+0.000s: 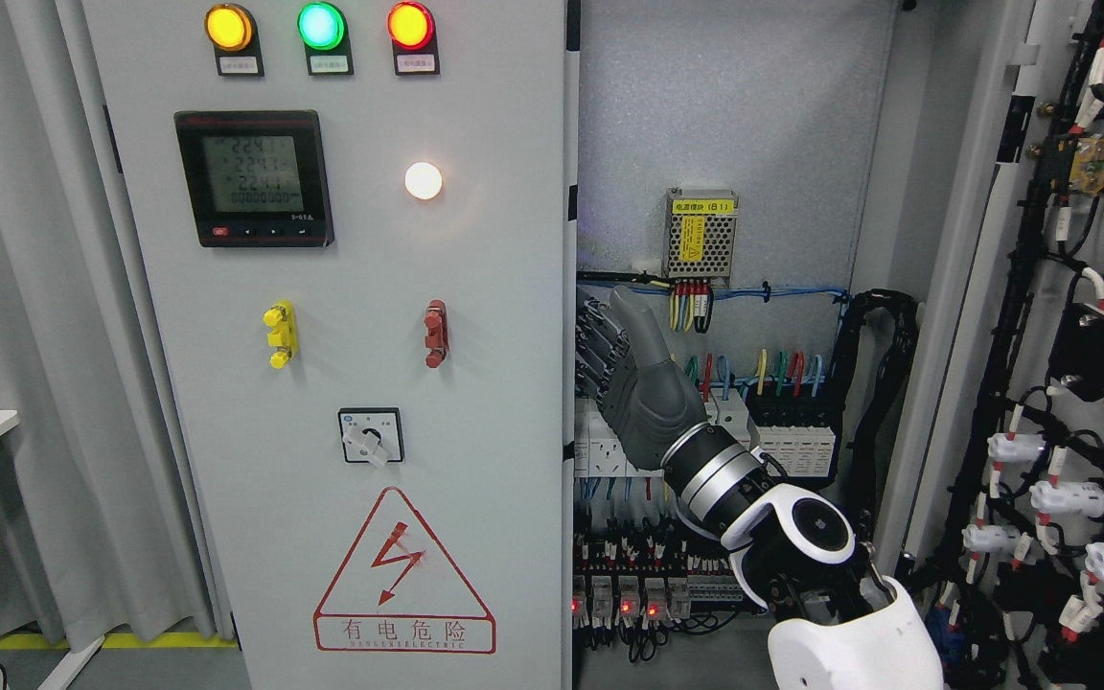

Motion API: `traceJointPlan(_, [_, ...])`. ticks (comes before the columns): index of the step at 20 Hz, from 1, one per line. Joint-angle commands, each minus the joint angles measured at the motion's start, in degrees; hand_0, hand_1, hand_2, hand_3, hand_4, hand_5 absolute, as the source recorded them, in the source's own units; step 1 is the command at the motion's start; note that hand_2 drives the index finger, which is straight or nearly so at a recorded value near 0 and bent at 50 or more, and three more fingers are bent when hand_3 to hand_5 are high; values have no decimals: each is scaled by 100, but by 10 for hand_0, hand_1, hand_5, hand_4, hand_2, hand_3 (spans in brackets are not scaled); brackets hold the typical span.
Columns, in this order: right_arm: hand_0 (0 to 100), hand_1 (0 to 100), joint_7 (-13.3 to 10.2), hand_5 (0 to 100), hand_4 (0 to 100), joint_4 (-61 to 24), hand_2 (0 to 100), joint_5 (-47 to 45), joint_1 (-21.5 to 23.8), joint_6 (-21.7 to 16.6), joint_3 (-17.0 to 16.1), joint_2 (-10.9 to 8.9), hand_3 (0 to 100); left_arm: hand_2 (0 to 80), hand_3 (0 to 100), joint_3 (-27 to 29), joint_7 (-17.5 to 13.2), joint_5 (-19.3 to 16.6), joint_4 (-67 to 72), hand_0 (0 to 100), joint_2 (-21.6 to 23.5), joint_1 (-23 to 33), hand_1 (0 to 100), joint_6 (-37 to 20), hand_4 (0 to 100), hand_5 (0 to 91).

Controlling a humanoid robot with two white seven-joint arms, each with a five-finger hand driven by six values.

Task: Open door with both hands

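The right hand (624,374) holds its fingers open beside the left door (341,383) edge; next, it likely swings that door outward.

— What does the arm look like?

— The right arm (806,537) has glossy white shell segments. The lowest one, at the bottom edge, is a broad rounded white casing. Above it sits a white joint housing with a round black disc set in its side.

— And between the shells?

— Dark, black mechanical parts show in the gaps, with a thin black cable running by the wrist.

— The wrist itself?

— A cylindrical cuff banded in polished silver and black rings.

— And the robot hand?

— The right robot hand (633,369) is matte dark grey, smooth over the palm and thumb, while the fingers (595,335) are black and ribbed, built of jointed segments.
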Motion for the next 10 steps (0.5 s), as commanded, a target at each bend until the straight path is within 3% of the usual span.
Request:
traceJointPlan(1, [218,0,22,0,0,63,0,-74,11,-12,-52,-97,0,28,28,8,5,0,0,296,0,0,0,-2,35,0])
traceJointPlan(10, [218,0,224,0,0,89,0,-83,46,-65,-227,-106,0,28,28,8,5,0,0,296,0,0,0,-2,35,0])
